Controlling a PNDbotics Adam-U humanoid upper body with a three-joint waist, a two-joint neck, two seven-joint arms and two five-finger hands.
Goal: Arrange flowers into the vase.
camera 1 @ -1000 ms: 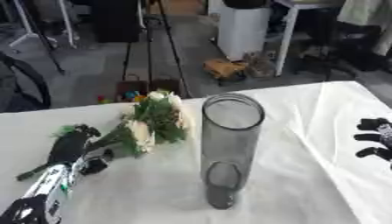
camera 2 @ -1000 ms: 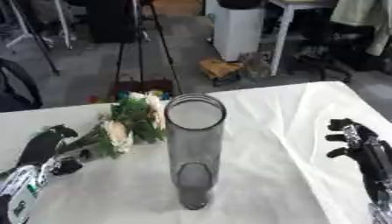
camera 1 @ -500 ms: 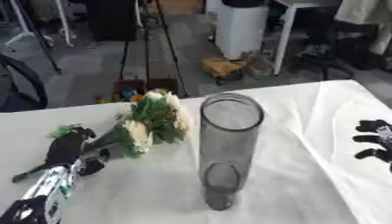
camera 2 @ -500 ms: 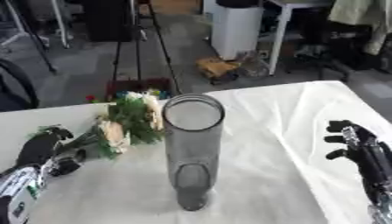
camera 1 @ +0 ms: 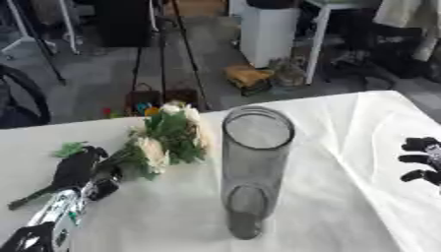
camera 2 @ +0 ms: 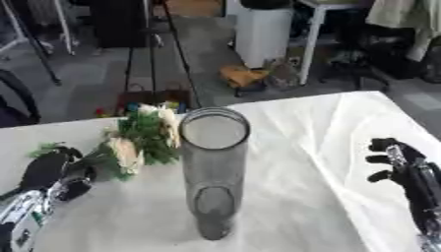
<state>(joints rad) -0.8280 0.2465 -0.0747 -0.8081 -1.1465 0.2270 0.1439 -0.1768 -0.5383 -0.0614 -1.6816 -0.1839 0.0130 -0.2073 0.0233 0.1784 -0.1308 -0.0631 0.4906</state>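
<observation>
1. The right eye view shows the right hand (camera 2: 403, 165) with part of its forearm along the right edge of the table (camera 2: 310, 197). The left eye view shows only its dark fingertips at the right border.
2. The left eye view shows more of the left side of the table, including the dark stems that trail from the left hand (camera 1: 79, 170) toward the left edge.
3. The left hand lies near the left edge, on the stem end of the flowers (camera 1: 168, 140). Its fingers are curled about the stems; how completely they enclose them cannot be determined.
4. The flowers, a bunch of pale blooms and green leaves, lie flat on the white cloth near the far edge. The blooms point toward the far edge, just left of the vase (camera 1: 251, 170).
5. The right hand rests near the right edge, well apart from the vase. Its fingers are spread and relaxed and hold nothing.
6. The vase, a tall clear grey cylinder, stands upright at about the middle of the table. No flowers are in it.
</observation>
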